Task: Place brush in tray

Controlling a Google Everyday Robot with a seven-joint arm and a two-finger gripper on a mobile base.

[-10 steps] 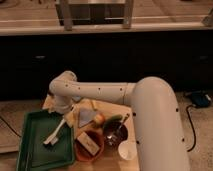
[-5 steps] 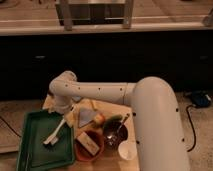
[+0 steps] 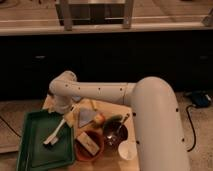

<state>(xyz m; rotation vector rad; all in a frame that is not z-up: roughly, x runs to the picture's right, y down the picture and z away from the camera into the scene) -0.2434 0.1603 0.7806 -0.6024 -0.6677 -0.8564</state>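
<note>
The white arm (image 3: 100,92) reaches across the wooden table (image 3: 112,107) from the right. The gripper (image 3: 67,111) sits low at the right rim of the green tray (image 3: 35,150), above the top of the brush handle; whether it clamps or has released cannot be determined. The brush (image 3: 55,134) lies inside the tray, bristle end down-left. Beside the tray stands an orange-brown bowl (image 3: 89,147), with a white cup (image 3: 127,150) nearby.
</note>
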